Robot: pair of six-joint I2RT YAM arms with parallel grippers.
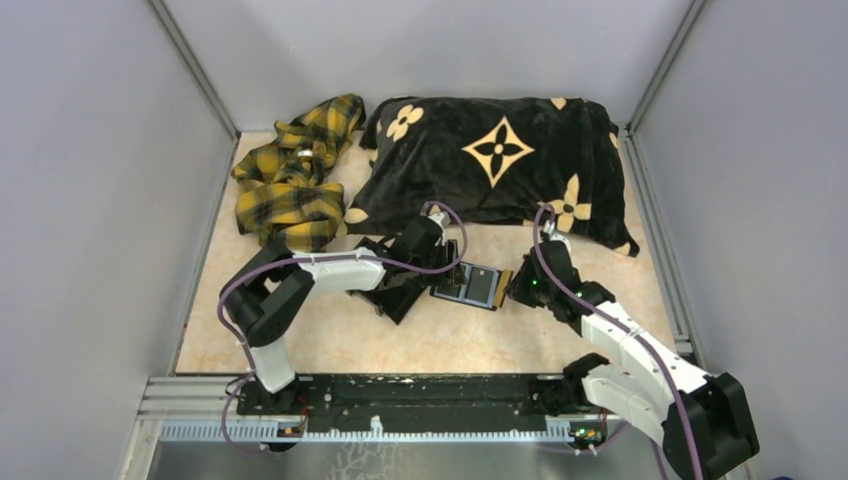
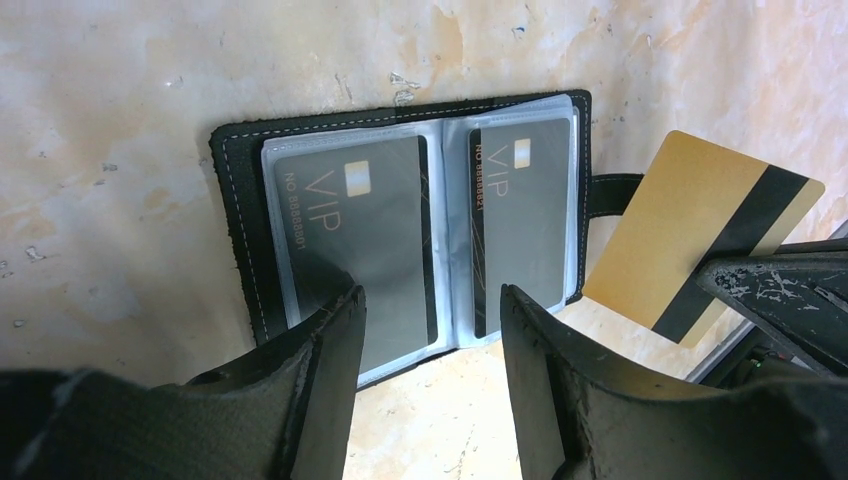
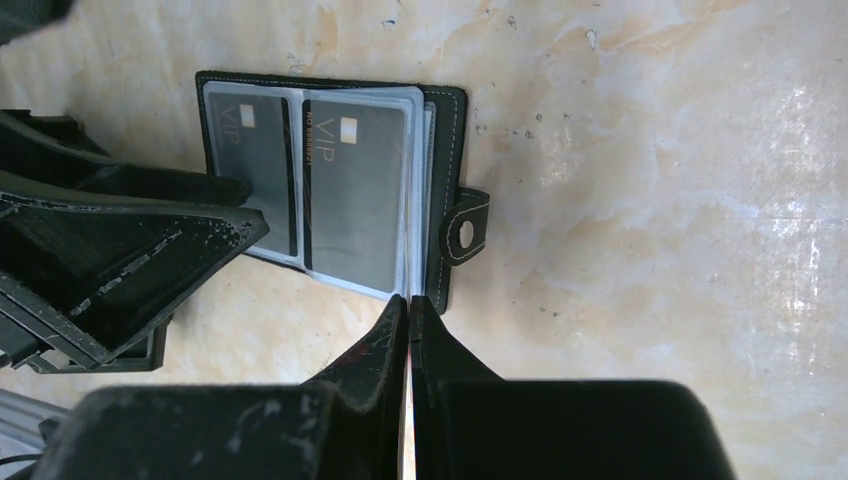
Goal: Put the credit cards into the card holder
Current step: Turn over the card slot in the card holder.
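The black card holder [image 1: 478, 286] lies open on the table between my two grippers. In the left wrist view its clear sleeves [image 2: 415, 215] hold two dark grey VIP cards [image 2: 365, 230]. My left gripper [image 2: 430, 295] is open and empty, with its fingers straddling the holder's near edge. My right gripper [image 3: 410, 300] is shut on a gold card with a black stripe [image 2: 700, 235]. It holds that card tilted just beside the holder's strap side. In the right wrist view the card shows only edge-on between the fingers, next to the holder [image 3: 330, 190].
A black pillow with tan flower prints [image 1: 490, 160] lies at the back. A yellow plaid cloth [image 1: 290, 180] is bunched at the back left. A dark boxy object [image 1: 385, 295] sits under the left arm. Grey walls close in both sides.
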